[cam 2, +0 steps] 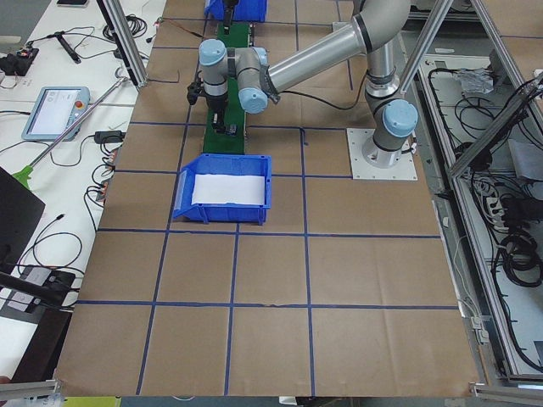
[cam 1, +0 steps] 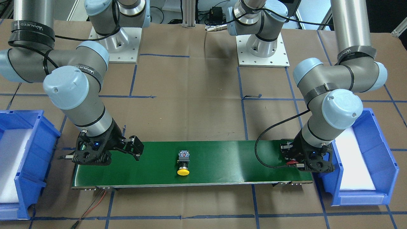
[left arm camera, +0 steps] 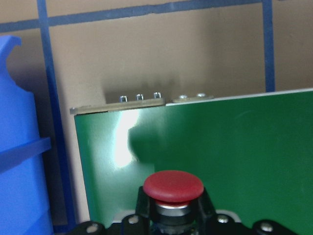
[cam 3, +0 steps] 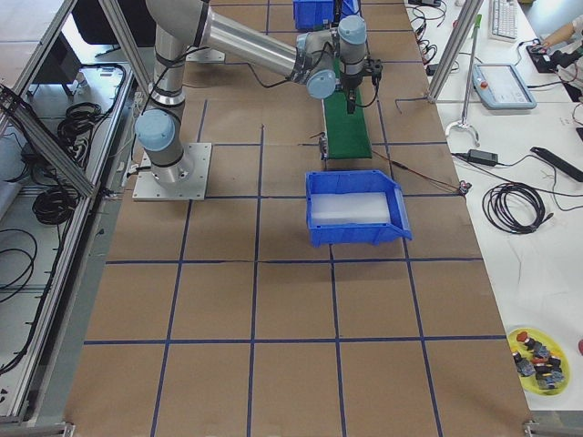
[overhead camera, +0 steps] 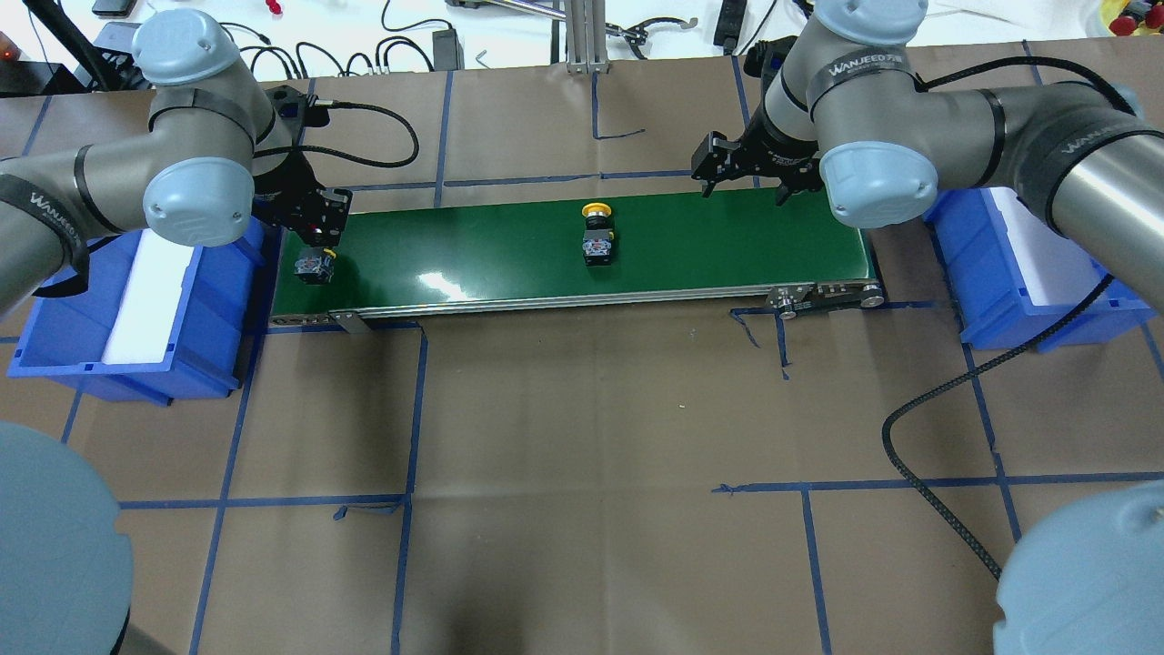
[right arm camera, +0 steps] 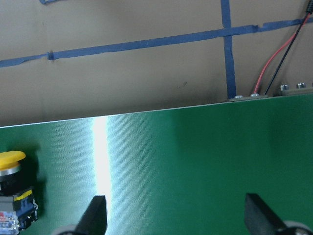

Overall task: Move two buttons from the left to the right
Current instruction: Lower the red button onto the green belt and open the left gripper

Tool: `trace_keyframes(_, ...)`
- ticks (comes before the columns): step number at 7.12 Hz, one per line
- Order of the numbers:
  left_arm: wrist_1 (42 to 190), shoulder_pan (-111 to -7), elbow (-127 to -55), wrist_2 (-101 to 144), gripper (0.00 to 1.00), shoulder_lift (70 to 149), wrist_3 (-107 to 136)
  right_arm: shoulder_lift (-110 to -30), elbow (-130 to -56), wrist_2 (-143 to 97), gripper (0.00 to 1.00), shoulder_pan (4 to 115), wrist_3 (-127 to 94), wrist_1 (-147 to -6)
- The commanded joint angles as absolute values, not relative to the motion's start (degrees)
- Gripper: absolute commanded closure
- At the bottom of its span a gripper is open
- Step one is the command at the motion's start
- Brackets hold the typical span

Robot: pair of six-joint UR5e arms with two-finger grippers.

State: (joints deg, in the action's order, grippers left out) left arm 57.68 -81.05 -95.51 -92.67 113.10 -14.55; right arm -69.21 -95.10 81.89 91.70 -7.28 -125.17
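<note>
The yellow-capped button (cam 1: 183,165) lies on its side at the middle of the green belt (cam 1: 222,159), also in the overhead view (overhead camera: 597,236) and at the left edge of the right wrist view (right arm camera: 12,191). My left gripper (cam 1: 294,159) is low over the belt's left end, shut on the red-capped button (left arm camera: 173,186). That button's red cap (cam 1: 291,163) pokes out toward the operators' side and its grey body (overhead camera: 314,267) shows below the fingers. I cannot tell whether it touches the belt. My right gripper (overhead camera: 743,186) hangs open and empty over the belt's right part (right arm camera: 174,200).
A blue bin with white padding (overhead camera: 118,377) stands off the belt's left end, close to my left gripper. A second blue bin (overhead camera: 1028,323) stands off the right end. Red and black wires (cam 1: 95,203) run from the belt's right end. Blue tape lines cross the brown table.
</note>
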Motion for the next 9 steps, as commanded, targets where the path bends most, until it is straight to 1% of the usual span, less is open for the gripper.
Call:
trace_keyframes(1, 54.2, -81.0, -95.0, -92.6, 0.99, 115.3, -14.8, -69.0, -95.6, 82.2, 0.0, 91.7, -6.9, -125.0)
trace_keyframes(3, 53.7, -81.1, -96.0, -92.7, 0.97, 115.2, -14.1, -69.0, -95.7, 82.4, 0.0, 91.7, -7.2, -125.0)
trace_keyframes(4, 53.8, -81.2, -96.0, -92.8, 0.92, 114.7, -13.9, -69.3, -95.7, 82.4, 0.0, 91.8, -7.3, -125.0)
trace_keyframes(5, 53.7, -81.2, -96.0, -92.7, 0.38, 114.7, -13.9, -69.3, -95.8, 82.4, 0.0, 91.7, -7.5, -124.9)
trace_keyframes(6, 53.8, -81.2, -95.9, -92.7, 0.01, 114.5, -13.4, -69.3, -95.7, 82.2, 0.0, 91.7, -7.6, -125.0)
trace_keyframes(9, 56.9, -81.3, -94.2, -93.0, 0.0, 112.7, -13.4, -68.8, -95.3, 81.7, 0.0, 91.7, -7.7, -125.2)
